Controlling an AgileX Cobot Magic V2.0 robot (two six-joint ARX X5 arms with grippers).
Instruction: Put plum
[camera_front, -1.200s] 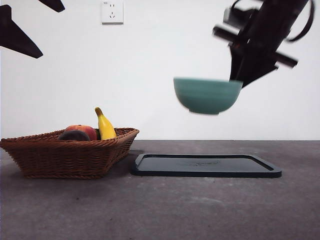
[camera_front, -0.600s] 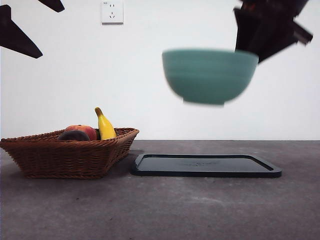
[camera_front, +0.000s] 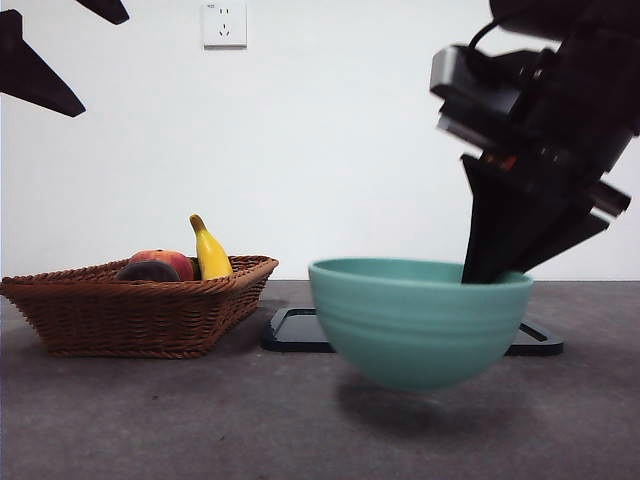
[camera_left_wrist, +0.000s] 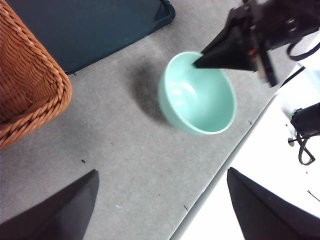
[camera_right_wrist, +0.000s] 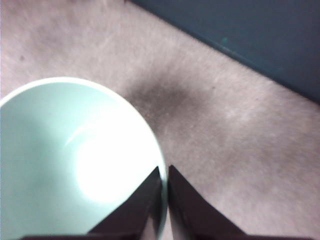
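The plum (camera_front: 148, 271) lies dark and half hidden behind the rim of the wicker basket (camera_front: 130, 315) at the left. My right gripper (camera_front: 490, 270) is shut on the rim of a teal bowl (camera_front: 420, 320), one jaw inside and one outside. It holds the bowl low over the table in front of the black tray (camera_front: 535, 342), with a shadow beneath it. The right wrist view shows the jaws (camera_right_wrist: 164, 172) pinching the bowl (camera_right_wrist: 65, 160) wall. My left gripper (camera_left_wrist: 162, 171) is open and empty, high at the left, looking down on the bowl (camera_left_wrist: 197, 93).
A red-orange fruit (camera_front: 170, 262) and a yellow banana (camera_front: 209, 252) share the basket with the plum. The basket's corner (camera_left_wrist: 30, 85) and the tray (camera_left_wrist: 90, 25) show in the left wrist view. A wall socket (camera_front: 224, 22) is on the back wall.
My right gripper has carried the bowl from high above the tray down and towards the camera, to just over the table in front of the tray. The left arm and the basket have not moved.
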